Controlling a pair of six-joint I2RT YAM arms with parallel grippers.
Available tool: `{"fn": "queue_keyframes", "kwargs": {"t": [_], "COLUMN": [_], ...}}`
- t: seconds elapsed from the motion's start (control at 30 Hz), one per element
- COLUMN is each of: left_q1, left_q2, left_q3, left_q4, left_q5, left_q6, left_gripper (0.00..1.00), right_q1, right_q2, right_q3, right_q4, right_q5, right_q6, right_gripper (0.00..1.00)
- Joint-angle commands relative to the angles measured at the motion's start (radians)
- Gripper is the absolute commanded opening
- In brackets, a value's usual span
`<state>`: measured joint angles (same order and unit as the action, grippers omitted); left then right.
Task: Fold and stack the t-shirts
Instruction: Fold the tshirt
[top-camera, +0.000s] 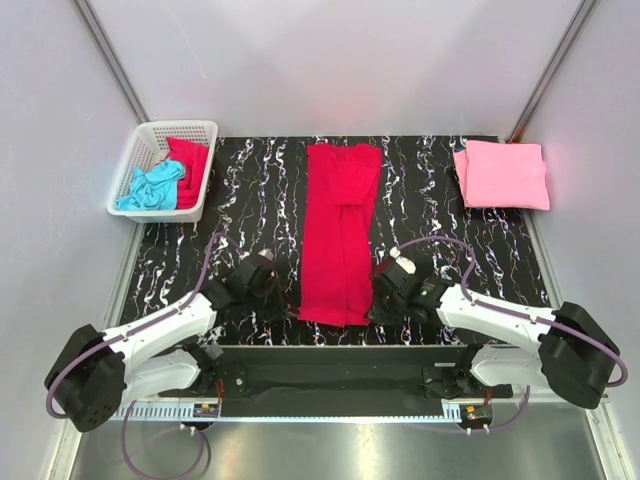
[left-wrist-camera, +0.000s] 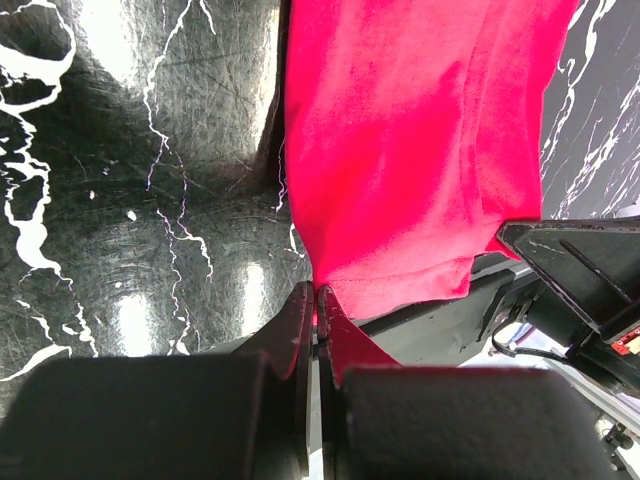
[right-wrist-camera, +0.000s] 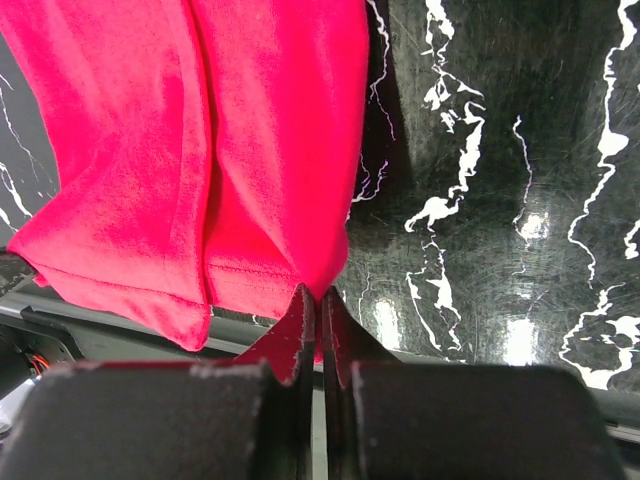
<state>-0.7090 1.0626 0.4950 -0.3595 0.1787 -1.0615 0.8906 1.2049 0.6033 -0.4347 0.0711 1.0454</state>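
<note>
A crimson red t-shirt (top-camera: 340, 230) lies folded into a long narrow strip down the middle of the black marbled table (top-camera: 250, 200). My left gripper (top-camera: 288, 300) is shut on its near left corner, seen in the left wrist view (left-wrist-camera: 318, 292) with the red t-shirt (left-wrist-camera: 410, 150) stretching away. My right gripper (top-camera: 378, 297) is shut on its near right corner, seen in the right wrist view (right-wrist-camera: 319, 292) with the red t-shirt (right-wrist-camera: 220, 140). A folded light pink t-shirt (top-camera: 502, 174) lies at the far right. Turquoise (top-camera: 150, 188) and red (top-camera: 190, 166) t-shirts are bunched in the basket.
A white lattice basket (top-camera: 184, 128) stands at the far left corner of the table. Grey walls close in the sides and back. The table's near edge and the arm mounting rail (top-camera: 330, 375) run just in front of the shirt's hem.
</note>
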Motion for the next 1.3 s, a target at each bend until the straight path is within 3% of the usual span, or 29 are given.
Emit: {"fn": "queue_keyframes", "kwargs": {"t": [0.0,0.23,0.4,0.53,0.83,1.0,1.27], "left_q1": [0.000,0.000,-0.014,-0.012,0.037,0.085,0.163], "left_q2": [0.005,0.057,0.210,0.334,0.637,0.816,1.023], "left_q3": [0.048,0.132,0.367,0.496,0.763,0.950,1.259], "left_q4": [0.001,-0.033,-0.185,-0.212,-0.233,-0.245,-0.279], "left_q5": [-0.036,-0.125,-0.275,-0.349,-0.410,-0.407,-0.404], "left_q6": [0.024,0.067,0.130,0.164,0.224,0.268,0.340], "left_gripper": [0.00,0.00,0.00,0.00,0.00,0.00,0.00], "right_q1": [0.008,0.008,-0.033,-0.128,-0.369,-0.430,-0.507], "right_q2": [-0.004,0.019,0.116,0.186,0.370,0.536,0.775], "right_q3": [0.050,0.153,0.274,0.358,0.568,0.711,0.912], "right_q4": [-0.041,-0.081,-0.093,-0.091,0.005,0.056,0.091], "right_q5": [0.061,0.150,0.191,0.196,0.079,-0.022,-0.062], "right_q6": [-0.036,-0.131,-0.237,-0.329,-0.562,-0.640,-0.677], "right_gripper": [0.00,0.00,0.00,0.00,0.00,0.00,0.00]}}
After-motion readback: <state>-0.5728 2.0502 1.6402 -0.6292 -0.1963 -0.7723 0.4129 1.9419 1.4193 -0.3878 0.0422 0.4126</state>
